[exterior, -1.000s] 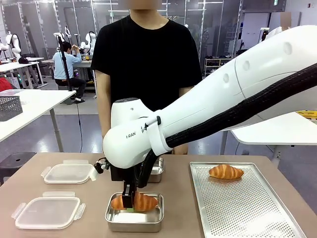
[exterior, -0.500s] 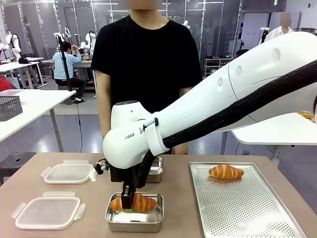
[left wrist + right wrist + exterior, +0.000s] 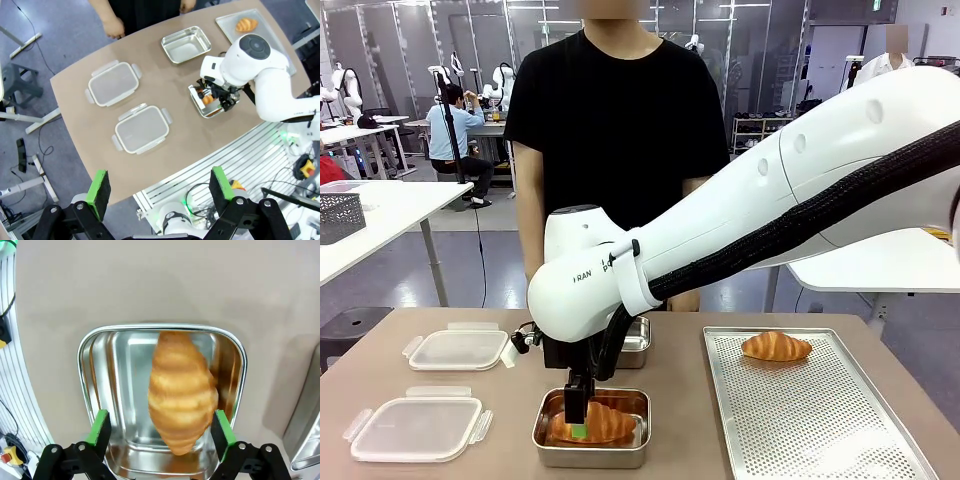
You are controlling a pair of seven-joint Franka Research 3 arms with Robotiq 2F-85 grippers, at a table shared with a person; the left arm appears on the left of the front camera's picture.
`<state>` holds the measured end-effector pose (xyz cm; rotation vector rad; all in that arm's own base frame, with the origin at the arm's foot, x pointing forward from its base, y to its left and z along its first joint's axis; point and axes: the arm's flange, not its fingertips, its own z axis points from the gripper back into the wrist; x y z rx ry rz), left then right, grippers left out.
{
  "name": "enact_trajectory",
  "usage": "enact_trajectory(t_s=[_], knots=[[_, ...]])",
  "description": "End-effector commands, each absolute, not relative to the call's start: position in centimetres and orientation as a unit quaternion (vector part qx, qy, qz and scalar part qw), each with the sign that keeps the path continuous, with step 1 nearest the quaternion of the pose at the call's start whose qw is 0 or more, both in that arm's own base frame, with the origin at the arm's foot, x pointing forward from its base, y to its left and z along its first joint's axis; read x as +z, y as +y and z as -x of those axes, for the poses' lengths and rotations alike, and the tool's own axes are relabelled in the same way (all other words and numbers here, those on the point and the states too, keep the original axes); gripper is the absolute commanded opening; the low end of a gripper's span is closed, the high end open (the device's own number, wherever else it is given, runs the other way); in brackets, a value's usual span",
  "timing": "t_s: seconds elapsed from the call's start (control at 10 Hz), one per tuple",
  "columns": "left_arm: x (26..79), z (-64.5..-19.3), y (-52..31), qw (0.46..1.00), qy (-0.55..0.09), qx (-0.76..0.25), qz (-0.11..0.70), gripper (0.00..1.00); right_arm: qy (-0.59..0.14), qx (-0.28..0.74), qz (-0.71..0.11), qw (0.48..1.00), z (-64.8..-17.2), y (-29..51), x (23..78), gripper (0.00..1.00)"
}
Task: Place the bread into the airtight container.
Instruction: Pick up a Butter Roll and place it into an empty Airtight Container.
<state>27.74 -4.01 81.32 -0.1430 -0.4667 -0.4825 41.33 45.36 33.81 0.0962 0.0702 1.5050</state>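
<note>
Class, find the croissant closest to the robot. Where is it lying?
In the front view, the croissant lies inside the near steel container at mid-table, under the right end effector, with the perforated tray to its right.

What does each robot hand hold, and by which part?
Nothing is held: the right hand is open around the croissant in the container; the left hand is open.

Right arm [image 3: 820,160] glossy white, fat rounded links, round dimples; black ribbed cable conduit [image 3: 770,245] along it; grey "FRAN" lettering [image 3: 584,279] on wrist; right gripper [image 3: 160,417] black, green pads [image 3: 99,427], silver screws; person wears black short-sleeved T-shirt [image 3: 620,120].
</note>
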Motion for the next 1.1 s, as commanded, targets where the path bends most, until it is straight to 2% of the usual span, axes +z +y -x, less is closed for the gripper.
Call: enact_trajectory(t_s=[0.0,1.0], knots=[[81.26,-27.62,-3.91,0.941,-0.228,-0.238,0.071,1.00,0.023,0.678,-0.034,0.734,-40.77,45.28,34.14,1.00],[81.26,-27.62,-3.91,0.941,-0.228,-0.238,0.071,1.00,0.031,0.683,-0.044,0.728,-41.32,45.38,33.87,1.00]])
